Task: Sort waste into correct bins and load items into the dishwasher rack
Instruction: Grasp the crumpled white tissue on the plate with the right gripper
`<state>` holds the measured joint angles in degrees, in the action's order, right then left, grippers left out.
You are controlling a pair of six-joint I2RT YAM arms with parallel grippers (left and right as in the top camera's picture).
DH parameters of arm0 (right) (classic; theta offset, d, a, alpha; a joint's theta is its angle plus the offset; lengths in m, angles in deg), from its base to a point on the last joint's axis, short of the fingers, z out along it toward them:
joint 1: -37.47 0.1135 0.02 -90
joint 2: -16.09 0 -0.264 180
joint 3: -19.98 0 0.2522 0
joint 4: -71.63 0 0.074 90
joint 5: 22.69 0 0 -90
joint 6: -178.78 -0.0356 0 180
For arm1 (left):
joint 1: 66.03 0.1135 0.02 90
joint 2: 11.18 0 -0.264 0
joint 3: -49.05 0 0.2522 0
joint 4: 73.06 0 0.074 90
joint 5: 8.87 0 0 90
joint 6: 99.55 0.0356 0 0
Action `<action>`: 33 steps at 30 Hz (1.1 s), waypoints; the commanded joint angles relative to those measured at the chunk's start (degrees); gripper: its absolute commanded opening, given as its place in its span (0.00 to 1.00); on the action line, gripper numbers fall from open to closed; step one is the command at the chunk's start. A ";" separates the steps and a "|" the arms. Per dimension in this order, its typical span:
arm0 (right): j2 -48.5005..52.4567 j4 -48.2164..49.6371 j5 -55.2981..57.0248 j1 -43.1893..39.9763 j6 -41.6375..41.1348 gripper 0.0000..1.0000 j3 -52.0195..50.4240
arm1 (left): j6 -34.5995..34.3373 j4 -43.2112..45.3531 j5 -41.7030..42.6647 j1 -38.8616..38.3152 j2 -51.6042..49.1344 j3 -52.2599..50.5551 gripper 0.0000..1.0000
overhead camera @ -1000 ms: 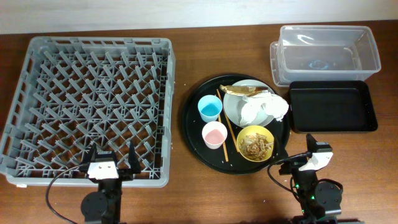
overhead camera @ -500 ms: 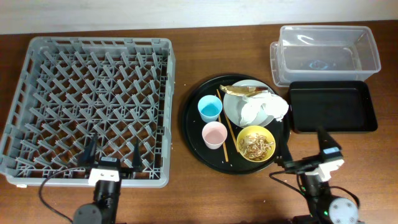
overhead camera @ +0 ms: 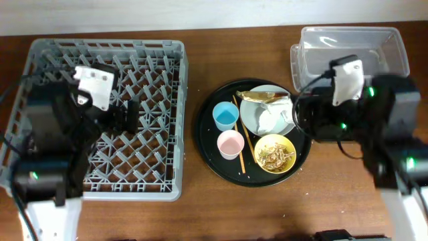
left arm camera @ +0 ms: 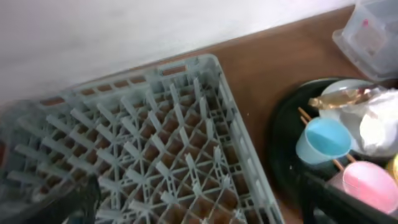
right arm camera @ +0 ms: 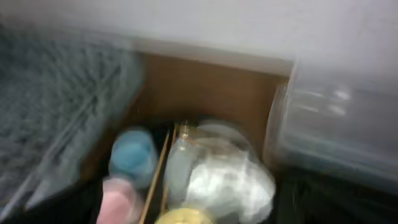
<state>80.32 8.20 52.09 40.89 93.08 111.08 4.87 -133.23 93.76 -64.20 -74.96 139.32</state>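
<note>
The grey dishwasher rack (overhead camera: 154,67) fills the left. My left gripper (overhead camera: 127,114) hovers open and empty over its middle; its wrist view shows the rack (left arm camera: 161,143). The round black tray (overhead camera: 204,144) holds the grey plate (overhead camera: 254,115) with the brown-gold wrapper (overhead camera: 264,97) and white tissue (overhead camera: 275,119), the blue cup (overhead camera: 226,117), the pink cup (overhead camera: 231,144), chopsticks (overhead camera: 246,137) and the yellow bowl (overhead camera: 275,154) with scraps. My right gripper (overhead camera: 299,117) is open at the plate's right edge. The clear tub (overhead camera: 321,47) is at the back right. The black rectangular tray is hidden under my right arm.
The right wrist view is blurred; it shows the tissue (right arm camera: 230,180), the blue cup (right arm camera: 132,155) and the tub (right arm camera: 336,137). The left wrist view shows the blue cup (left arm camera: 323,138) and pink cup (left arm camera: 370,183) to the rack's right. Bare wood lies along the table's front.
Both arms have swung up from the table's front edge. The left now reaches over the rack, the right over the black rectangular tray toward the plate. No object has moved.
</note>
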 commanded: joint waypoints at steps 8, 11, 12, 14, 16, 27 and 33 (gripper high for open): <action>27.06 -1.81 -2.49 0.33 -13.92 0.92 6.88 | 0.90 -14.14 1.55 -1.66 -24.83 19.21 1.00; 36.94 0.79 7.17 1.09 -37.97 0.82 6.88 | 0.87 -14.12 1.55 -1.66 -27.02 19.21 1.00; 38.16 1.55 7.87 1.55 -39.87 0.80 6.88 | 0.90 -14.14 1.53 -1.66 -27.04 19.21 1.00; 42.32 3.58 13.77 4.98 -47.93 0.78 6.86 | 0.90 -14.16 1.53 -1.66 -27.06 19.21 1.00; 45.09 4.55 19.26 7.61 -53.33 0.76 6.86 | 0.90 -14.14 1.53 -1.66 -27.06 19.21 1.00; 52.63 7.06 15.37 9.31 -50.23 0.04 6.99 | 0.87 -14.16 1.55 -1.66 -27.06 19.21 1.00; 25.49 -1.99 14.01 7.69 -32.76 0.04 11.54 | 0.87 -14.16 1.55 -1.66 -27.06 19.21 1.00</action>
<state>115.38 5.75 64.72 50.02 56.31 119.73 5.07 -147.26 94.67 -65.65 -101.74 157.18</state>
